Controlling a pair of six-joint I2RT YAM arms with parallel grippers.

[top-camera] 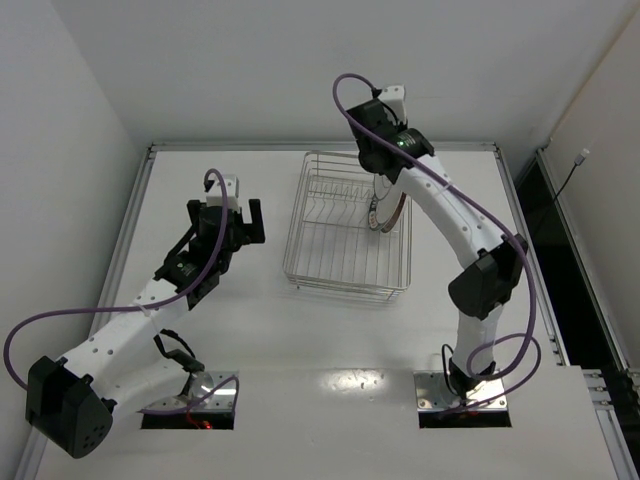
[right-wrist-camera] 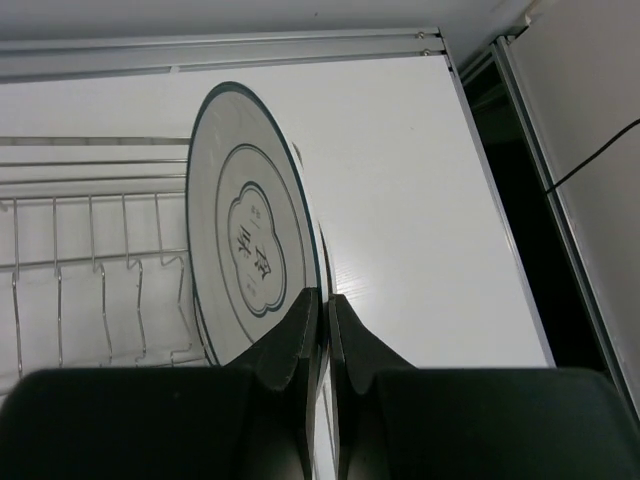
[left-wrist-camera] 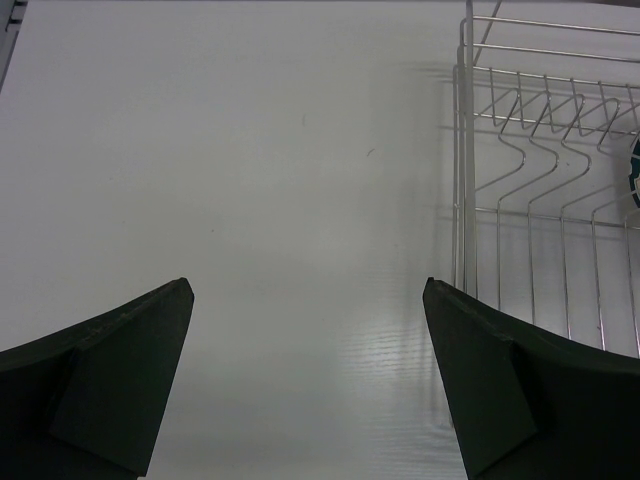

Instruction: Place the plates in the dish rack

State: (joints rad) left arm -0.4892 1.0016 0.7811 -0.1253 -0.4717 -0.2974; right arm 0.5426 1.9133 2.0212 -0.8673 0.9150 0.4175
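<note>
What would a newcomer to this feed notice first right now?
First, the right tool, shut on the rim of a plate that stands on edge at the right end of the dish rack. Whether the plate sits in a slot is unclear. Next, the left tool, wide open and empty, over the table just left of the rack.

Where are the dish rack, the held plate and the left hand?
dish rack (top-camera: 345, 290), top external view, near rim wire.
plate (right-wrist-camera: 252, 250), right wrist view, centre of its face.
left hand (left-wrist-camera: 307, 285), left wrist view, midway between fingertips.
</note>
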